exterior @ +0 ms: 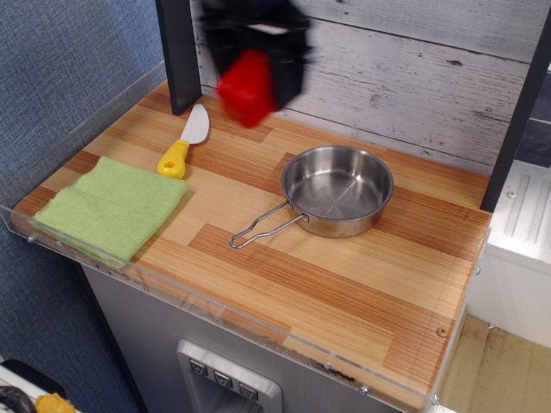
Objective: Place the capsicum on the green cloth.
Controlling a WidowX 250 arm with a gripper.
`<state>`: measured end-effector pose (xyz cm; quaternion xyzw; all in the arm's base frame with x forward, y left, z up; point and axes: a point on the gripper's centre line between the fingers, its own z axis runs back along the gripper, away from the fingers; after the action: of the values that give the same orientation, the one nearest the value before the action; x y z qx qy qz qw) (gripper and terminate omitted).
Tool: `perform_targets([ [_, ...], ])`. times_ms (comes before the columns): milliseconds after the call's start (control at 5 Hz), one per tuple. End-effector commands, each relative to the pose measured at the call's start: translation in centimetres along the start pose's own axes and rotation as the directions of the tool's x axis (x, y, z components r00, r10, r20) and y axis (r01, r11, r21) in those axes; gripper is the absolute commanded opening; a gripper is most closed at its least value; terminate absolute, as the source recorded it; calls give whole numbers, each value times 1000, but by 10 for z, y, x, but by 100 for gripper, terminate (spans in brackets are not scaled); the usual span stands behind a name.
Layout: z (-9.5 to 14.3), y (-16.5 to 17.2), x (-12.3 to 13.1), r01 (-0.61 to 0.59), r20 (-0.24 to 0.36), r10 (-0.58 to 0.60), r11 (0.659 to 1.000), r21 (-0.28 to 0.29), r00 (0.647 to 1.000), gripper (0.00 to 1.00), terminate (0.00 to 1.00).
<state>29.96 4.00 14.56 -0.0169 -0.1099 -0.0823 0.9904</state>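
The red capsicum (248, 87) hangs in the air at the back of the counter, blurred by motion, held between the black fingers of my gripper (251, 82), which is shut on it. It is well above the wood, left of the steel pan and right of the knife. The green cloth (112, 207) lies flat at the front left corner of the counter, far from the gripper.
An empty steel pan (337, 190) with a wire handle stands mid-counter. A yellow-handled knife (185, 142) lies between the cloth and the back wall. A dark post (178, 52) stands at the back left. A clear acrylic rim (129, 267) edges the counter.
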Motion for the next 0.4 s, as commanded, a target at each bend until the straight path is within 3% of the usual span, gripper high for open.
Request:
perform_targets([
  [0,7,76,-66,-62,-14,62,997,35,998,0,0],
  [200,-1,112,-90,-90,-37,92,995,52,995,0,0],
])
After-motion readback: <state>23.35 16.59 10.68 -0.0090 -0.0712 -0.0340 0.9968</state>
